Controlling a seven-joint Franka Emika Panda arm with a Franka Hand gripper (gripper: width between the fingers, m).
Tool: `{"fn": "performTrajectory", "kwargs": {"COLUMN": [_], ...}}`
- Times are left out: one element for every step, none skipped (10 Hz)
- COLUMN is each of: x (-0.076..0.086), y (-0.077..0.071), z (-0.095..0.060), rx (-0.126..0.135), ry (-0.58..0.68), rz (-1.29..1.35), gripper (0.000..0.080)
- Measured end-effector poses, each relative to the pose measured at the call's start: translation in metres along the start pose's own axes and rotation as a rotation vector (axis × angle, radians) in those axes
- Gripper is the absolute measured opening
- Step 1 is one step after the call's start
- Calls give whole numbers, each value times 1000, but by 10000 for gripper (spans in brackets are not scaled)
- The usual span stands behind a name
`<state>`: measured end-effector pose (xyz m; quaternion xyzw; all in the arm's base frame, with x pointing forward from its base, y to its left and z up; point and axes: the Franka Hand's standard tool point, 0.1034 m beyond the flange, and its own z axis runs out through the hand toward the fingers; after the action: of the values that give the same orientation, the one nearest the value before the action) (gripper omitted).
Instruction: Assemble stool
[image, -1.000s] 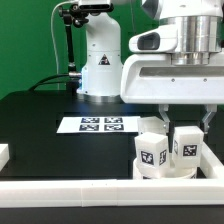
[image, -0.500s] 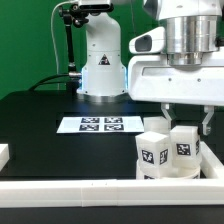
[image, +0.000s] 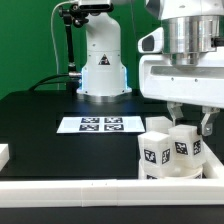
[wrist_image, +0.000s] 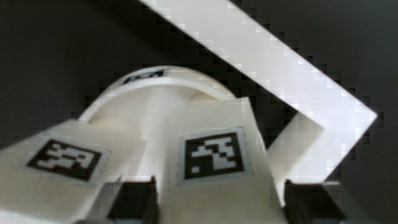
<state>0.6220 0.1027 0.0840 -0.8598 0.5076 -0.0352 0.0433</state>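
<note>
- Stool parts sit in the near corner of the black table (image: 40, 120), on the exterior view's right: a white plastic round thick seat disc (image: 168, 169) with short white blocky legs (image: 153, 152) standing on it, each with a small black-and-white square marker tag on its face.
- Right in front of them runs a long white border rail (image: 60, 188), with a second rail turning away along the exterior view's right; the seat disc is pushed in just beside that corner.
- From the exterior view, at least three legs crowd upright on the disc, touching or nearly touching one another; whether any is screwed home cannot be told.
- Two-finger gripper (image: 188, 123) hangs directly above the legs with its jaws drawn close together, pinched on the top of the right-hand leg (wrist_image: 217, 125). The wrist view shows the dark fingertips (wrist_image: 128, 200) flanking that tagged block.
- Handling, as a judgement: the parts look like rigid, hollow-light plastic with smooth faces, so likely slippery rather than fragile.
- A leg is best taken on two opposite flat sides, high enough to clear its neighbours. Squeezing across a corner could make it twist out.
- The seat disc looks too wide for the jaws across its face. Its rim seems the only hold, otherwise it is better pushed against the rails.
- Farther back lies the marker board (image: 97, 125), flat and well apart from the stool.
- Beyond it stands the white robot base (image: 100, 60).
</note>
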Motion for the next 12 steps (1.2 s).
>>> {"fn": "performTrajectory", "kwargs": {"x": [-1,-2,-3,-4,-6,-7,-9,-12,-14,-13,-14,-14], "y": [0,-1,-1,-2,-4,-6,-8,-10,-11,-11,-11,-11], "z": [0,0,0,0,1,1,1,1,1,1,1,2], "rx": [2,5,7,13,52,80,95,104,106,116,118,117], "ry": [-3,-9,-13,-16,-24,-29,-39,-53,-68,-78,-99,-113], "rz": [53,141,207,270,452,551,641,724,814,862,975,1057], "gripper": [341,341,341,341,341,341,341,341,341,341,341,341]}}
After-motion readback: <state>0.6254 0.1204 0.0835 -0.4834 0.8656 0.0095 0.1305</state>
